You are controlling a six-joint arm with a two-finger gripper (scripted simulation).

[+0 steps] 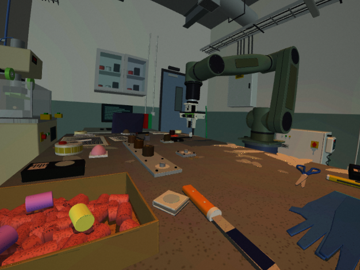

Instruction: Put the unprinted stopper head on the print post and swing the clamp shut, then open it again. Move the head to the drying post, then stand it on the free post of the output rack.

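A dark brown stopper head point(167, 137) sits at the far end of the table beside a dark fixture with a red part point(176, 139). Just right of it and higher, my gripper point(191, 127) hangs above the table, shut and empty. Nearer, a long pale rack point(151, 159) runs toward the front; three brown heads point(147, 150) stand on its far posts and its near post point(162, 165) is bare. A small plate with a post point(185, 153) lies right of the rack. Whether the fixture's clamp stands open or shut I cannot tell.
An open cardboard box point(74, 222) of red stoppers fills the front left. A knife with an orange handle point(224, 223), a square pad point(171, 201), scissors point(305, 173) and blue gloves point(331, 223) lie on the near table. A black box point(53, 169) and tape roll point(68, 148) sit left.
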